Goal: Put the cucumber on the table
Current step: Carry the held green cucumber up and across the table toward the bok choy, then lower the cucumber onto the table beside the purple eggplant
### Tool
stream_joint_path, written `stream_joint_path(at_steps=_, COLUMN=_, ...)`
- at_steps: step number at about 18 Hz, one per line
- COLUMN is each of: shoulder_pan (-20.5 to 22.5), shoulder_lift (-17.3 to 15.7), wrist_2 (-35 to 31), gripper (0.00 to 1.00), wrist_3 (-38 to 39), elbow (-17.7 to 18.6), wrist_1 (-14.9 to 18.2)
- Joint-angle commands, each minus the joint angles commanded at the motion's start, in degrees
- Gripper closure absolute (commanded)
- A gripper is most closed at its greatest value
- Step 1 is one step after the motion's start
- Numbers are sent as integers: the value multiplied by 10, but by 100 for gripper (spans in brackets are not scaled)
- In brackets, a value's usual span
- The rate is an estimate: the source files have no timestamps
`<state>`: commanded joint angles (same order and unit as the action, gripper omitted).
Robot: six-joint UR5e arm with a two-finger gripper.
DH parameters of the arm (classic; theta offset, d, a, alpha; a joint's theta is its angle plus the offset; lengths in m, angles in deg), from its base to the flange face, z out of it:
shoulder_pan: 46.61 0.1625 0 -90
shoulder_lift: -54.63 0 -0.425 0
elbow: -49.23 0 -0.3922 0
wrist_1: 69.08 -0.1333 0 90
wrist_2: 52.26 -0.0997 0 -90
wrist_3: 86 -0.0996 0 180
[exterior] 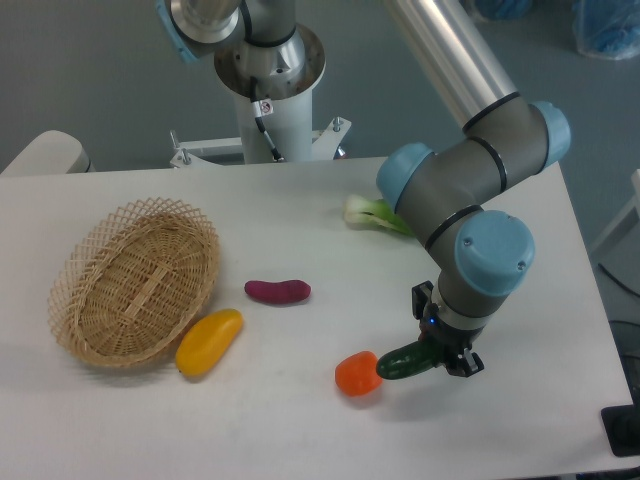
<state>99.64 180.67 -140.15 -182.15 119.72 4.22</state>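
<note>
The dark green glossy cucumber [403,363] lies nearly level, well above the white table [300,420] at the front right. My gripper [442,358] points down and is shut on the cucumber's right part. The cucumber's left end sticks out and overlaps an orange-red vegetable [357,374] in the view; I cannot tell whether it touches it. The cucumber does not rest on the tabletop but hangs clear of it.
A woven wicker basket [135,280] stands at the left with a yellow vegetable [209,342] beside its front edge. A small purple vegetable [278,291] lies mid-table. A leafy green vegetable with a white stem [372,213] lies behind my arm.
</note>
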Motion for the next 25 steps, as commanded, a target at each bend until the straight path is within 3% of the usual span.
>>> stream_joint_path(at_steps=6, shoulder_pan=-3, shoulder_lift=-21, wrist_2=-12, gripper=75, wrist_3=1, elbow=17, wrist_1=25)
stream_joint_path(at_steps=12, shoulder_pan=-24, shoulder_lift=-103, wrist_2=-12, gripper=75, wrist_3=-3, elbow=135, wrist_1=20)
stream_joint_path(at_steps=20, shoulder_pan=-41, shoulder_lift=-198, wrist_2=-12, gripper=75, wrist_3=-93, elbow=305, wrist_1=13)
stream_joint_path(at_steps=25, shoulder_pan=-83, shoulder_lift=-228, wrist_2=-17, gripper=75, wrist_3=-93, elbow=365, wrist_1=12)
